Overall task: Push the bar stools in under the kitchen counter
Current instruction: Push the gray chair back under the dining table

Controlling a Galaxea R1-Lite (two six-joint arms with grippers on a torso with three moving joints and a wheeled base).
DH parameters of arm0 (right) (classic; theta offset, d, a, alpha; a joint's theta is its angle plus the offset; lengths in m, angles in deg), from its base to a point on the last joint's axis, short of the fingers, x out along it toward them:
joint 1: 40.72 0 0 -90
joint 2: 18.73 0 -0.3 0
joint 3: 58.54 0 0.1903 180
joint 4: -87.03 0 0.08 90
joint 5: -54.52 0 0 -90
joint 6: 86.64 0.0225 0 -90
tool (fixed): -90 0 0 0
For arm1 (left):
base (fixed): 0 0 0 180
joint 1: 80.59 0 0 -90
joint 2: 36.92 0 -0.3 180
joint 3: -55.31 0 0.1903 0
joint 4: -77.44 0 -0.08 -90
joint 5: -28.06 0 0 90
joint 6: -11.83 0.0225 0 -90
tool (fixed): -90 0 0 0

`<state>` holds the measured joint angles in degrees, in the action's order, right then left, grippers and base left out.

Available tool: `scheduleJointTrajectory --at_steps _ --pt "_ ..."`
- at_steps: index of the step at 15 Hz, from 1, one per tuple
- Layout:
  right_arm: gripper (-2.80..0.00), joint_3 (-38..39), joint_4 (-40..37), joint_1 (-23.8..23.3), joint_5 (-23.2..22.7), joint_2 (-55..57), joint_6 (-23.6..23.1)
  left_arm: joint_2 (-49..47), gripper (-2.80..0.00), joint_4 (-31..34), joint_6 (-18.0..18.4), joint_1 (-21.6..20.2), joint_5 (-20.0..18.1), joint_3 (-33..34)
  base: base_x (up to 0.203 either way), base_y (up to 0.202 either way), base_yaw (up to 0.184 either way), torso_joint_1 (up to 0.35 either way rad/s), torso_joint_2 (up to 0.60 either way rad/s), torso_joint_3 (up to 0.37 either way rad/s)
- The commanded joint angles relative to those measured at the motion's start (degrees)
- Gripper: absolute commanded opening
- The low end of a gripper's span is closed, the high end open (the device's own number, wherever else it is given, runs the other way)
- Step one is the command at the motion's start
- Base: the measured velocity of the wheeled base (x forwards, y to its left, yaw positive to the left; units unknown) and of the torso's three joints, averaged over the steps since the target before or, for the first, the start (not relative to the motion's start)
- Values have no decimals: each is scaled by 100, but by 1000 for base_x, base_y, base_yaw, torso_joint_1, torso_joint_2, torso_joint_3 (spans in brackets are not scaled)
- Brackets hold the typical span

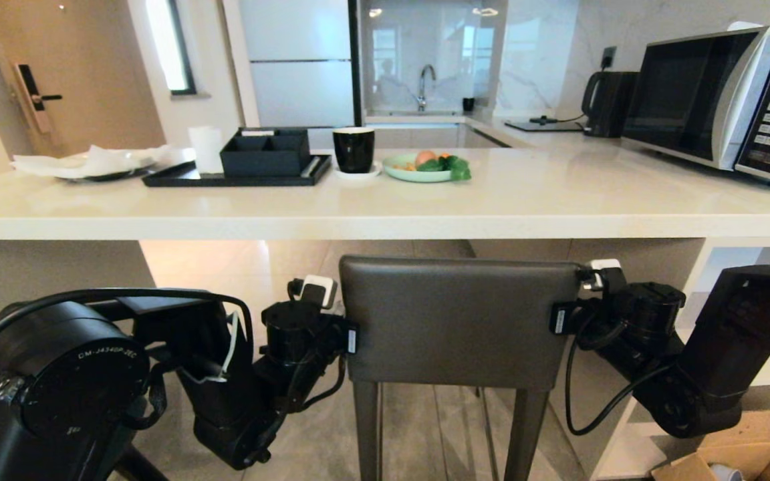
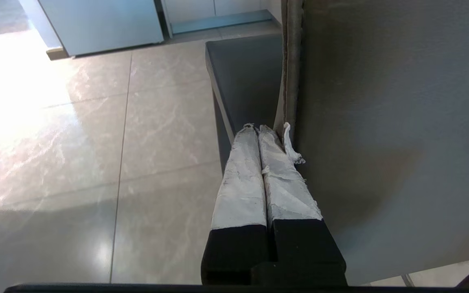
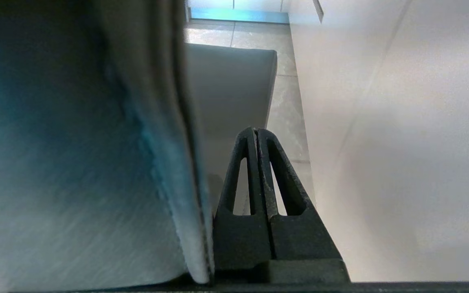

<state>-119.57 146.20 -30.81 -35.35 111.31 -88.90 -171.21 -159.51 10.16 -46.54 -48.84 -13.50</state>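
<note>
One bar stool (image 1: 458, 321) is in sight, a boxy dark-grey leather back on tapered grey legs, standing just below the front edge of the table (image 1: 385, 207), a thick glossy cream slab. Two arms flank it: the left gripper (image 2: 259, 130) lies against the back's left edge, the right gripper (image 3: 255, 132) along its right edge, both with jaws pressed shut on nothing. The left arm's motor housing (image 1: 107, 354) reads "DM-J4340P". On the slab stand one black mug (image 1: 353, 149), one green plate (image 1: 418, 170) and one microwave (image 1: 712, 93).
</note>
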Motion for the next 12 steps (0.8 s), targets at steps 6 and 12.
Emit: scheduleJointTrajectory --at_steps 6,12 --pt "-280 352 116 -17 -21 -256 38 58 -280 -721 -6 81 45 741 73 0 1 1 2 0" --pt "-280 973 188 -252 -17 -960 131 866 -280 -735 -58 -140 518 1392 0 0 0 0 0 0"
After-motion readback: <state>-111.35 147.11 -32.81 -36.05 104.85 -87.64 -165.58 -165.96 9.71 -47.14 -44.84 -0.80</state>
